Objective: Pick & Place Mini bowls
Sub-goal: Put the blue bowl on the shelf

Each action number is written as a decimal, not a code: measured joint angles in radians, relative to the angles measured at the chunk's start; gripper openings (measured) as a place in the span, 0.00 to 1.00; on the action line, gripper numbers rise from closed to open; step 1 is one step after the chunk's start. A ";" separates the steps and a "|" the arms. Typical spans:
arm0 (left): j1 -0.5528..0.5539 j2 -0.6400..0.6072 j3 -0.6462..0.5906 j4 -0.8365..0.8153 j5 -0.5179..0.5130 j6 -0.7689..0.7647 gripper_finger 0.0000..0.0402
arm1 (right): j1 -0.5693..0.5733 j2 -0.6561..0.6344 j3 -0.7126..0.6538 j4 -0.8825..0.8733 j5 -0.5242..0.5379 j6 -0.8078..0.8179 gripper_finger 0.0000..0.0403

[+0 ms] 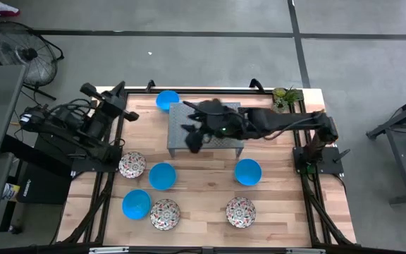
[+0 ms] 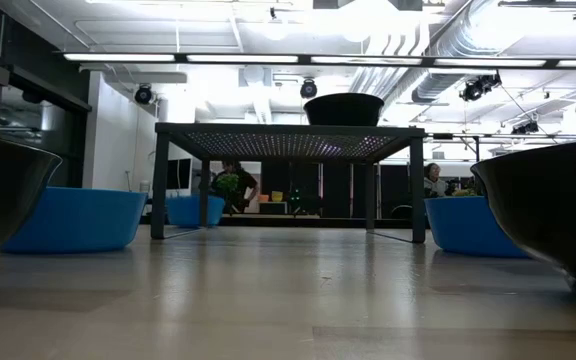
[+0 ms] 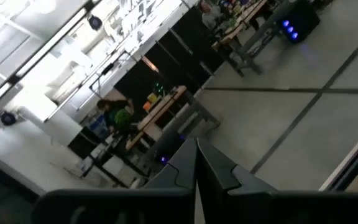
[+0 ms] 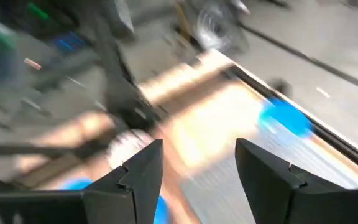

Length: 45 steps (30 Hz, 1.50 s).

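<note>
Four blue mini bowls (image 1: 162, 176) (image 1: 247, 171) (image 1: 136, 204) (image 1: 166, 100) and three floral mini bowls (image 1: 132, 165) (image 1: 165, 214) (image 1: 240, 212) sit on their bases on the wooden table. In the low view one more bowl (image 2: 343, 108) stands on top of the grey perforated stand (image 2: 288, 135); in the high view my right arm hides it. My right gripper (image 1: 191, 137) (image 4: 197, 152) hovers open over the left end of the stand (image 1: 178, 113), with nothing between its fingers. My left gripper (image 3: 196, 168) is shut and held back at the table's left edge (image 1: 129, 113).
The stand rests on its legs at the far middle of the table. A small plant (image 1: 286, 94) sits at the far right corner. Bare wood lies between the stand and the near bowls (image 1: 203, 183). A fan (image 1: 23, 53) and equipment stand off the table's left.
</note>
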 joint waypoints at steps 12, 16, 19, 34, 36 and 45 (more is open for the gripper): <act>0.137 -0.061 0.000 -0.129 -0.027 -0.055 0.00 | 0.090 -0.163 -0.001 -0.865 0.243 0.504 0.27; 0.168 -0.058 0.000 -0.172 -0.019 -0.057 0.04 | 0.143 -0.236 -0.069 -0.833 0.238 0.556 0.06; 0.189 -0.057 0.000 -0.233 -0.009 -0.092 0.10 | 0.172 -0.288 -0.142 -0.871 0.238 0.677 0.03; 0.157 -0.049 0.001 -0.368 0.094 -0.458 0.26 | 0.210 -0.565 -0.681 -0.820 0.129 1.052 0.00; 0.122 -0.049 0.001 -0.465 0.125 -0.596 0.26 | 0.206 -0.583 -0.711 -0.813 0.129 1.050 0.00; 0.082 -0.076 0.001 -0.934 0.594 -1.441 0.26 | 0.155 -0.687 -0.763 -0.822 0.138 0.909 0.00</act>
